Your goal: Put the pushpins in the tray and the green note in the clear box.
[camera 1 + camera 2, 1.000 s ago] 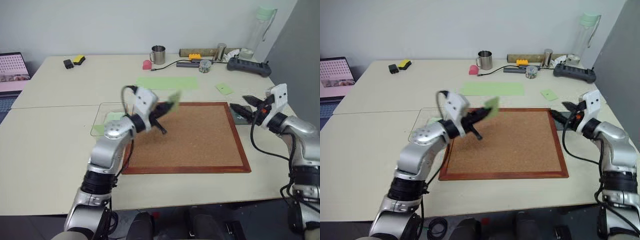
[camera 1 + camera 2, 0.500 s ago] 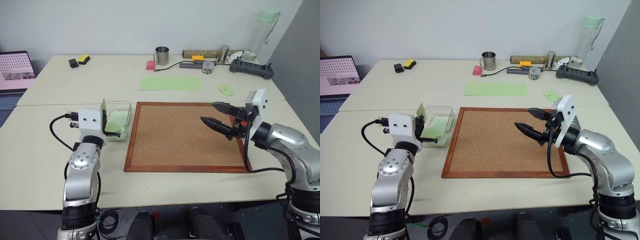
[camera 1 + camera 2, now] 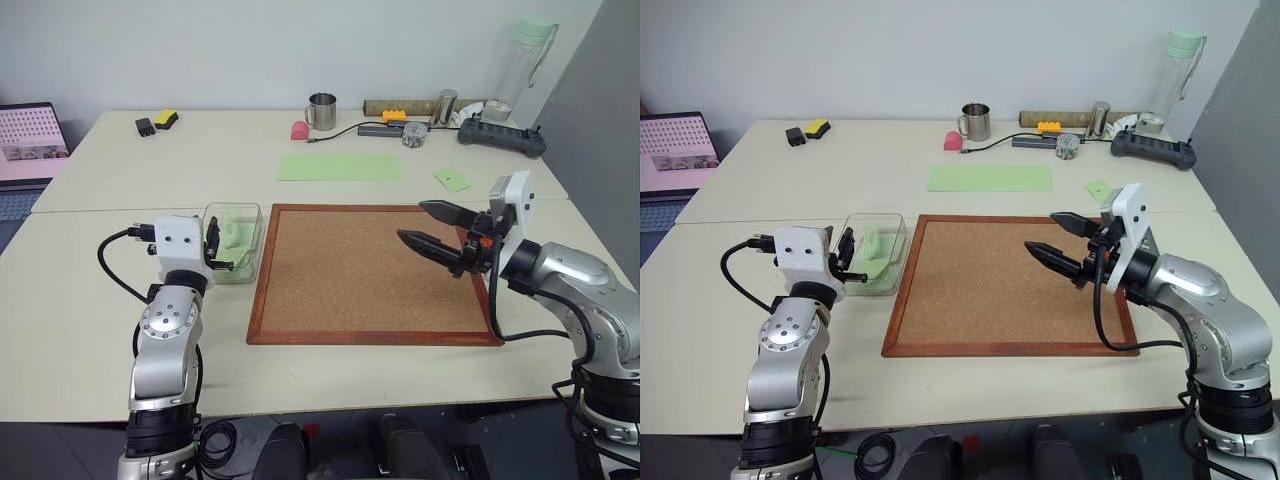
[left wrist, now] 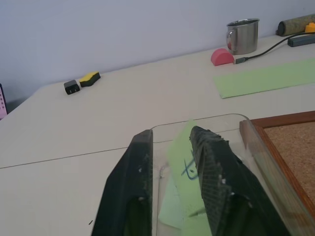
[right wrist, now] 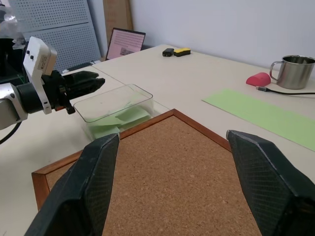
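Head camera first: the cork board [image 3: 372,272] sits mid-surface, so I'll place everything off that. The clear box [image 3: 236,243] is just beside the board's left edge, with green paper inside. The left claw [image 3: 214,248] sits at the box's near-left wall, fingers a little apart. The right claw [image 3: 431,229] hangs over the board's right part, fingers spread wide, gripping nothing. Beyond the board's far edge there's a long green strip [image 3: 340,167], and off its far-right corner a small green note [image 3: 451,179]. Further back — a metal mug [image 3: 320,111].

Left wrist camera: the two black fingers [image 4: 214,177] reach over the box wall with a gap between them, and the green note [image 4: 185,162] with its dark drawn mark stands tilted in that gap, inside the box. It leans on one finger's inner face, apart from the other finger — can't tell if it's pinched or loose.

Right wrist camera: its own fingers [image 5: 84,189] stand far apart over the board; past the board's corner is the box, with the left claw at its wall.

Can't make out the pushpins or the tray anywhere.
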You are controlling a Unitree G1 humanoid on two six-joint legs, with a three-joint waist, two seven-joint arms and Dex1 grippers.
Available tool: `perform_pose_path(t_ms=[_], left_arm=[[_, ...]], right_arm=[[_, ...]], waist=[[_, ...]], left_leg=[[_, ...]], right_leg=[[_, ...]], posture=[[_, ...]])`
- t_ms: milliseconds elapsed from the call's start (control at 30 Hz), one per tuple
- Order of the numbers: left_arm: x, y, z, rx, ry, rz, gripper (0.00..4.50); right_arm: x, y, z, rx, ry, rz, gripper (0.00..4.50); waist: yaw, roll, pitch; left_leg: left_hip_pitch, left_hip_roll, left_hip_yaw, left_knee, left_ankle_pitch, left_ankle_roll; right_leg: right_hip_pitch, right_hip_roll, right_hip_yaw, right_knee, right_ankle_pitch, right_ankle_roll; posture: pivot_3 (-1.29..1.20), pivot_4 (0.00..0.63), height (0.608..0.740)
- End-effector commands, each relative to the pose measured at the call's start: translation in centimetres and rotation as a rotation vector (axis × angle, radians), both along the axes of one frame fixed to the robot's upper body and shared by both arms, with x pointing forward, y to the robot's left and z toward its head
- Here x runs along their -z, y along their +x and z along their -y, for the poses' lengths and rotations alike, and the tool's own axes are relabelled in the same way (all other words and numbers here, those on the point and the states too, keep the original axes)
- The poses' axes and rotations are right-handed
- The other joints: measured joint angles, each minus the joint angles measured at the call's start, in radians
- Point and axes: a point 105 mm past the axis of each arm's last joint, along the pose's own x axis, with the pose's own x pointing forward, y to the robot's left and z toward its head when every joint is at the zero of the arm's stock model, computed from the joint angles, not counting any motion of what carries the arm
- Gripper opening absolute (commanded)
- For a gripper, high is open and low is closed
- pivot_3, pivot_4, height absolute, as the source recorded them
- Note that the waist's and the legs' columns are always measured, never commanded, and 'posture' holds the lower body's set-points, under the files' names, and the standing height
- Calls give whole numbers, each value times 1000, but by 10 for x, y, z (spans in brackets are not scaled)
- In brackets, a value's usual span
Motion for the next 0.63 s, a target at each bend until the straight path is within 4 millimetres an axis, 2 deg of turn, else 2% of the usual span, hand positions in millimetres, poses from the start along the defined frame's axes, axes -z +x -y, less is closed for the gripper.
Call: perform_pose_path(t_ms=[33,133,300,400,500,633], left_arm=[[-25,-1,0,-5,56,106,2242],[-36,2,22,111,112,145,2783],[-31,12,84,523,95,29,3817],[-20,1,117,839,123,-131,3817],[-7,-9,125,986,185,-258,3817],[-1,-14,126,1069,227,-315,3817]], right_arm=[[-11,-2,2,4,4,51,3627],[-10,1,6,21,2,46,3627],[1,12,25,115,-67,50,3627],[14,16,42,167,-125,36,3627],[23,15,49,162,-172,24,3627],[25,16,49,163,-179,22,3627]], waist=[[0,0,0],[0,0,0],[8,0,0],[3,0,0],[-4,0,0],[-16,0,0]], left_leg=[[0,0,0,0,0,0],[0,0,0,0,0,0],[0,-1,0,0,0,0],[0,-1,1,0,0,0],[-1,0,1,-1,0,0],[0,1,2,-1,0,0]], right_leg=[[0,0,0,0,0,0],[0,0,0,0,0,0],[0,0,0,0,0,0],[0,0,0,0,0,0],[-1,1,0,0,0,0],[-2,2,2,0,-1,0]], posture=[[0,150,740],[0,150,740],[0,150,740],[0,150,740],[0,150,740],[0,150,740]])
